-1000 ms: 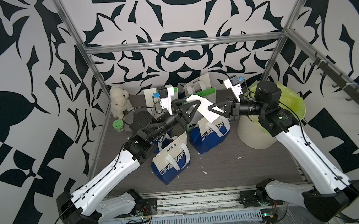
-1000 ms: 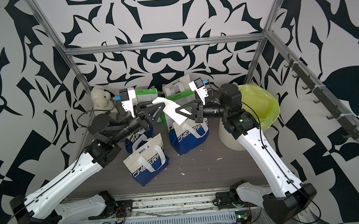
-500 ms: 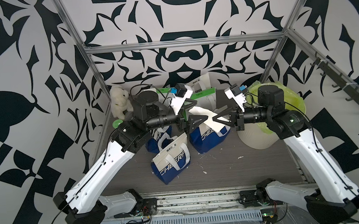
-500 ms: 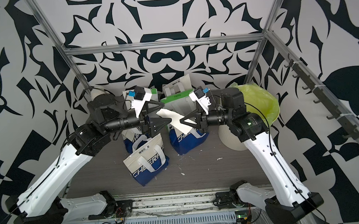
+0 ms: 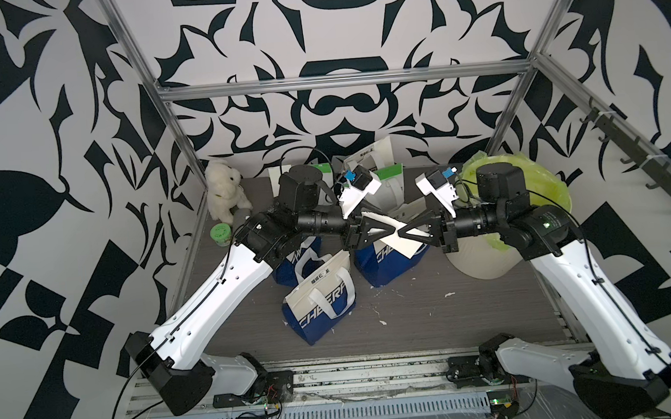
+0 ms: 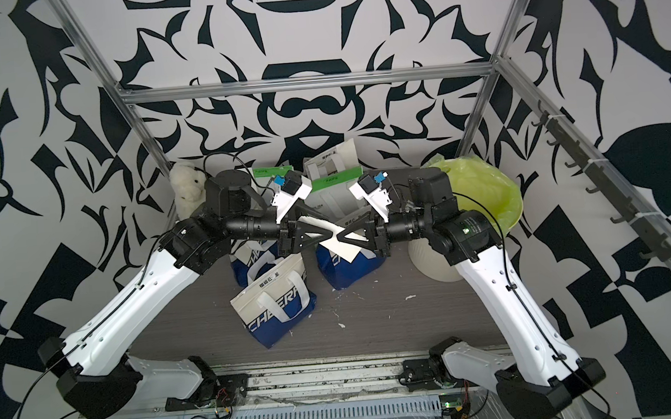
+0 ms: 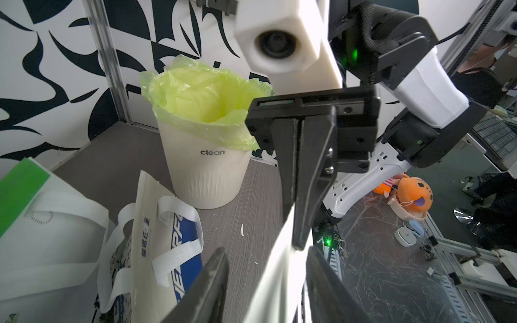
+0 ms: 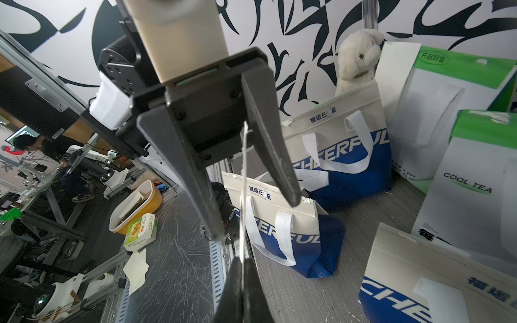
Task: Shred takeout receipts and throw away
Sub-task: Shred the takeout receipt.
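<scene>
Levelled since before, both arms are meeting tip to tip; right pincer [image 7: 297,240] is clamping the receipt [image 7: 279,276], left pincer [image 8: 256,218] is straddling it open, needing a firm pinch alongside.

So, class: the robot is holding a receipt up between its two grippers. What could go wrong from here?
1. Only the right gripper pinches the receipt; the left gripper is open around it, so a shallow close could let the paper slip.
2. The receipt seems to hang over a blue-and-white bag, not the lined bin; torn pieces may drop in the bag.
</scene>
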